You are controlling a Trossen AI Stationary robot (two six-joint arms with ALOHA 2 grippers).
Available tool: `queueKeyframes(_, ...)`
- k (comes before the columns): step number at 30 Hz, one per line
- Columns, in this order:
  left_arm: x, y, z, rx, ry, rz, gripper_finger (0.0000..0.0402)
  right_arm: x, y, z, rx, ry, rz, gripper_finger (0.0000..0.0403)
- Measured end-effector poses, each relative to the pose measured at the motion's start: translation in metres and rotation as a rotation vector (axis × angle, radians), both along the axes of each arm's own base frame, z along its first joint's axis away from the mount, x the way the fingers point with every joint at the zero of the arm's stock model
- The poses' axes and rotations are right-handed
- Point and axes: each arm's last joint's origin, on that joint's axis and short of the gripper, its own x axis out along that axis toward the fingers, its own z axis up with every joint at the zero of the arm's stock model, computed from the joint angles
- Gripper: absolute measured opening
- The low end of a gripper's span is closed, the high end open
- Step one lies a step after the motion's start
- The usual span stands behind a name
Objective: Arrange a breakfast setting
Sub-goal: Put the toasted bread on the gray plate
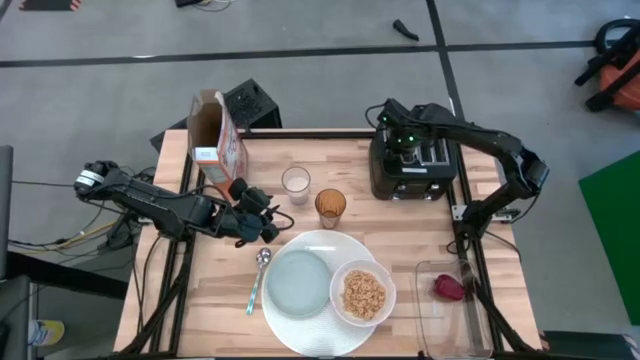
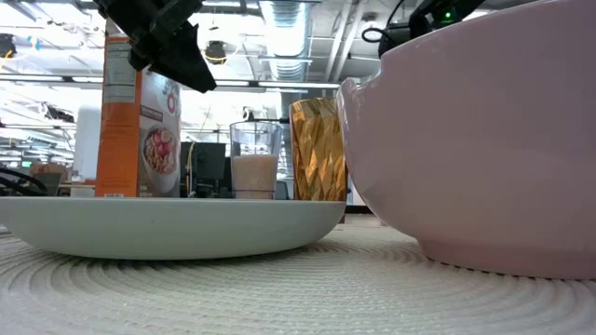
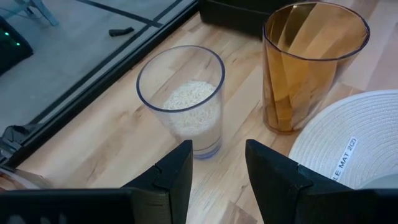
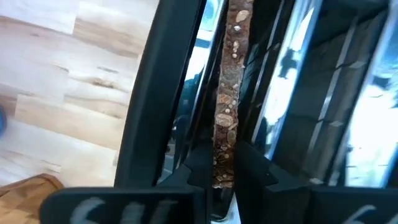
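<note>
A large round white woven mat [image 1: 322,245] carries a pale grey-blue plate [image 1: 299,282] and a white bowl [image 1: 363,293] of tan cereal. A metal spoon [image 1: 258,280] lies on the table beside the mat's left edge. My left gripper [image 1: 264,212] is open and empty just left of a clear glass with white contents [image 3: 186,106]. My right gripper [image 1: 404,140] is over the black toaster [image 1: 410,170], shut on the brown toast slice [image 4: 227,81], which stands on edge in a slot. The dark red fruit [image 1: 450,288] lies in a clear container. My right gripper pinches the toast slice's upper edge [image 4: 224,146] between its two fingers [image 4: 255,168]. The fingers come from above, pointing down at the toaster's top. The slice stands upright on edge in the slot, its lower part hidden inside.
An amber glass [image 1: 330,205] stands right of the clear glass, at the mat's far edge. An open cereal box [image 1: 215,140] stands at the far left. The clear container [image 1: 455,315] sits at the near right corner. Bare wood lies at the near left.
</note>
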Motion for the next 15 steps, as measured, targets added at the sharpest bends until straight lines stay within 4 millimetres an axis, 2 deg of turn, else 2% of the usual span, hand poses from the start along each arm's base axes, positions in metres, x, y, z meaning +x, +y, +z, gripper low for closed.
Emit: queueKeyframes(15, 0.000, 0.000, 0.000, -0.007, -0.007, 0.007, 0.0137, -0.002, -0.002, 0.047, -0.081, -0.018, 0.045, 0.0062)
